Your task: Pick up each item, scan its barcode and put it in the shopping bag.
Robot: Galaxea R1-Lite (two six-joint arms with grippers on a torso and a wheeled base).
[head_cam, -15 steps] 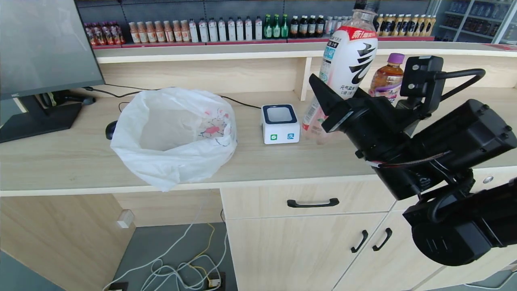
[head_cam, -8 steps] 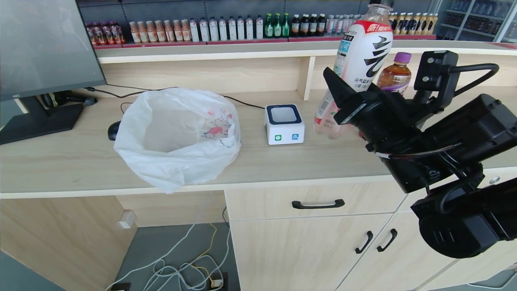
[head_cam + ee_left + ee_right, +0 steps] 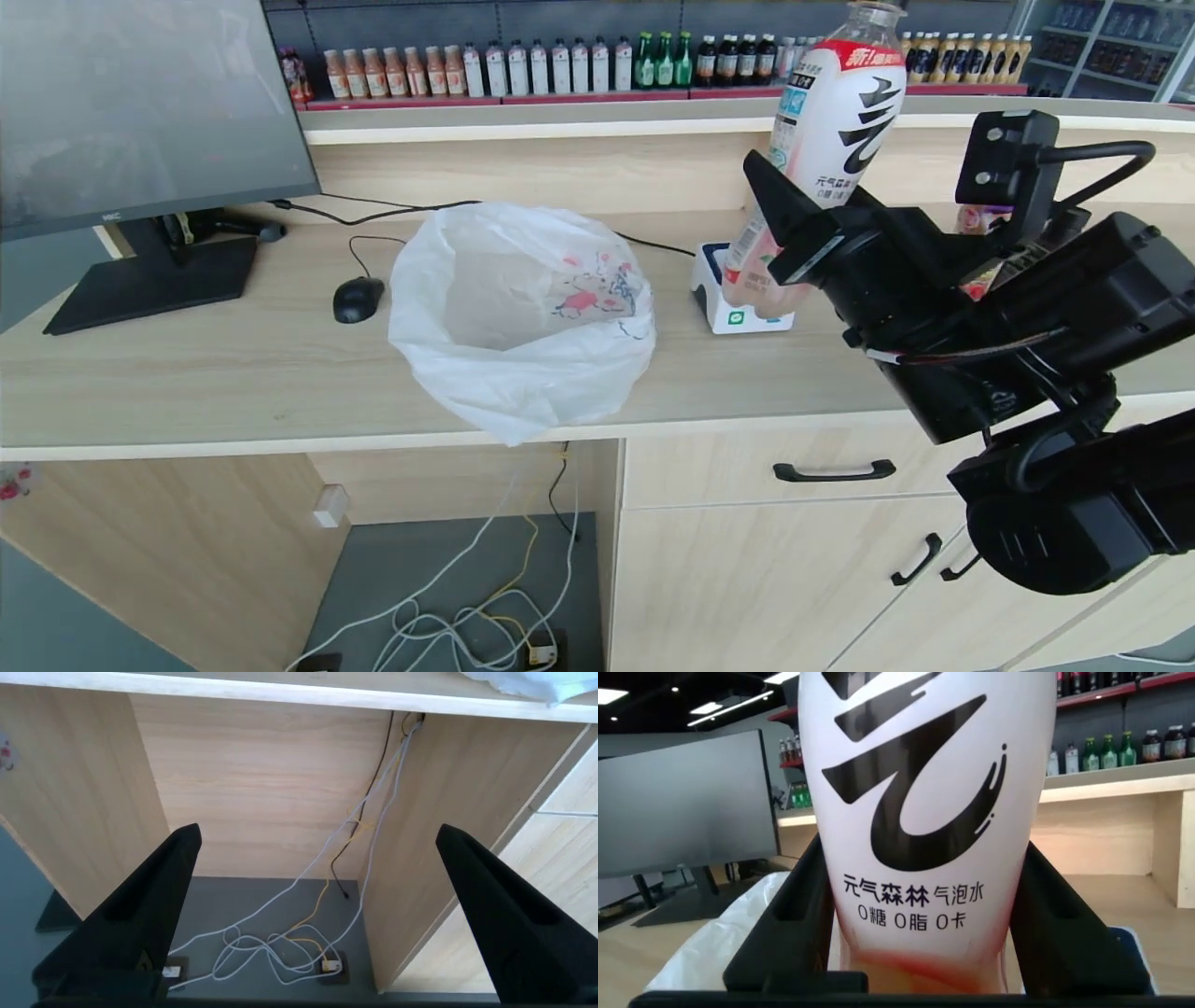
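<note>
Right gripper is clenched around the lower body of the tall white-labelled bottle, and the right wrist view confirms it: a black finger on each side of the bottle, label facing the camera. The bottle is up off the counter, leaning with its cap toward one o'clock, and its pink base hangs right at the scanner, covering most of the little white box. Whether the base is over the scan window or just in front of it, I cannot tell. This looks like the carry to the bag, with the pick-up done and bagging to come. The shopping bag sits at the scanner's nine o'clock, just beside it, mouth wide open with nothing visible inside. The left gripper hangs below the counter edge, fingers spread with nothing between them, facing the cables on the floor. A second bottle waits at the scanner's three o'clock, mostly hidden behind the right wrist. Next call: keep swinging toward nine o'clock, get over the bag's mouth and let go low so the thin plastic doesn't fold in.
</note>
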